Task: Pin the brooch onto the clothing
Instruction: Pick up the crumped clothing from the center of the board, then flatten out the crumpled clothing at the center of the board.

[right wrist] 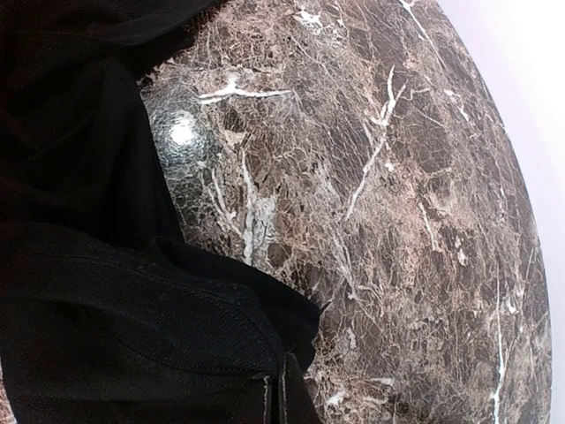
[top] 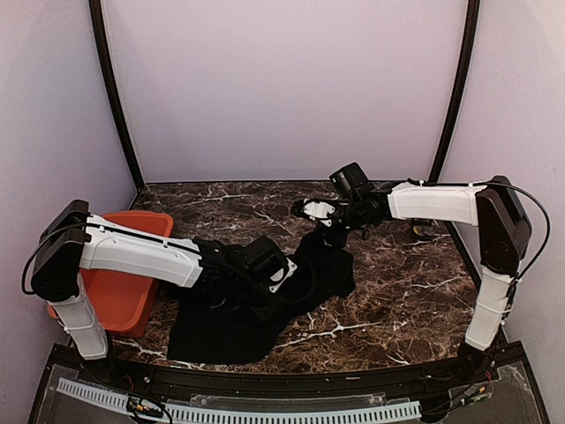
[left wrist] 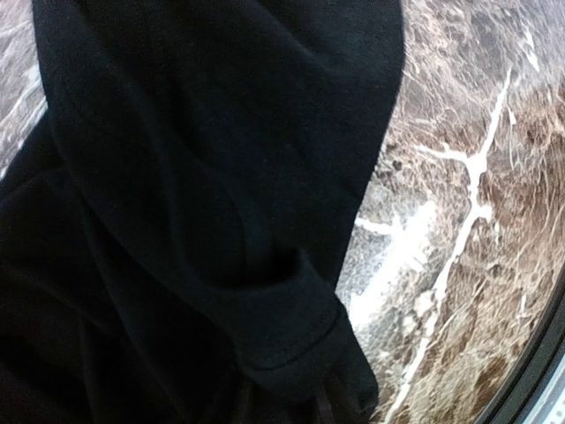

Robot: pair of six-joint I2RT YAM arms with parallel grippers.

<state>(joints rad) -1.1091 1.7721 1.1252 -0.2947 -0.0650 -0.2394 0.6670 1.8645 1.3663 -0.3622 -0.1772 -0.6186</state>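
Black T-shirt (top: 234, 331) lies crumpled on a marble desk (top: 397, 291). At 1 o'clock the right pincer (top: 332, 235) is clamped on its raised edge; the left pincer (top: 297, 283) is slightly open, though I cannot tell whether it is closing.

Black clothing (right wrist: 106, 336) draped over a dark marble tabletop (right wrist: 397, 221).
A stitched hem (right wrist: 203, 331) is shown at bottom left; glare (right wrist: 183, 132) is reflected on the stone.

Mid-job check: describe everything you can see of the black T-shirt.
The T-shirt is plain black knit cloth, crumpled in a loose heap on the marble table, no print showing. A stitched hem shows in the right wrist view. The right hand is shut on its far right edge; the left hand sits among its folds, slightly open, grip unclear.
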